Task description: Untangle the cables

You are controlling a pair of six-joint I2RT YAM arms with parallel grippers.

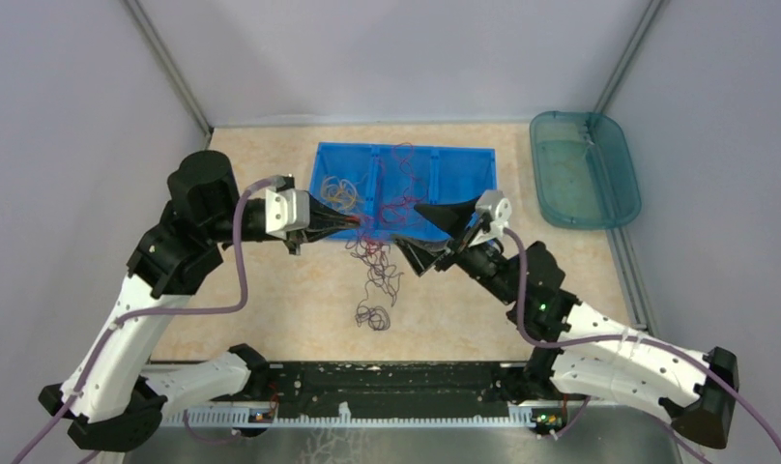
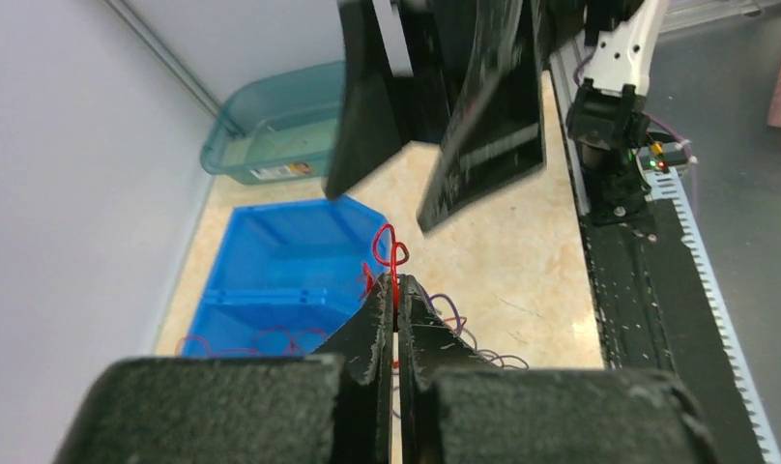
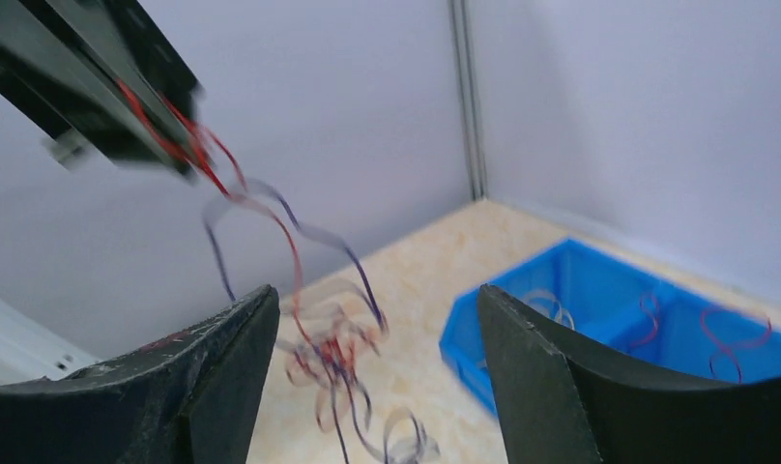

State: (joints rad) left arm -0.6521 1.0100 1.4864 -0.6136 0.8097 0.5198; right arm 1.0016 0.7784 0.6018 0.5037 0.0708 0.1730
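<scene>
My left pincer [image 1: 362, 227] is pressed tight on a red wire [image 2: 394, 259], its two pads meeting with only that strand between them. From the strand hangs the tangle of cables [image 1: 375, 280], red and dark purple loops knotted together. It trails from the near edge of the blue tray [image 1: 469, 164] down over the beige table [image 1: 271, 300] toward my bases. I cannot tell whether the lowest purple loops touch the tabletop.

My right pincer [image 1: 420, 235] stands wide, its fingers still short of the hanging strands and gripping nothing. In its wrist view the loops [image 3: 319, 333] blur beyond the gap between the fingers.

The blue tray has three compartments side by side. The left one holds orange-yellow loops [image 1: 340, 191], and the middle one holds red loops [image 1: 401, 188], a few of them reaching over its rim.

A teal tub [image 1: 619, 164] sits well apart at the far right of the table, against the wall. What lies in it I cannot make out.
</scene>
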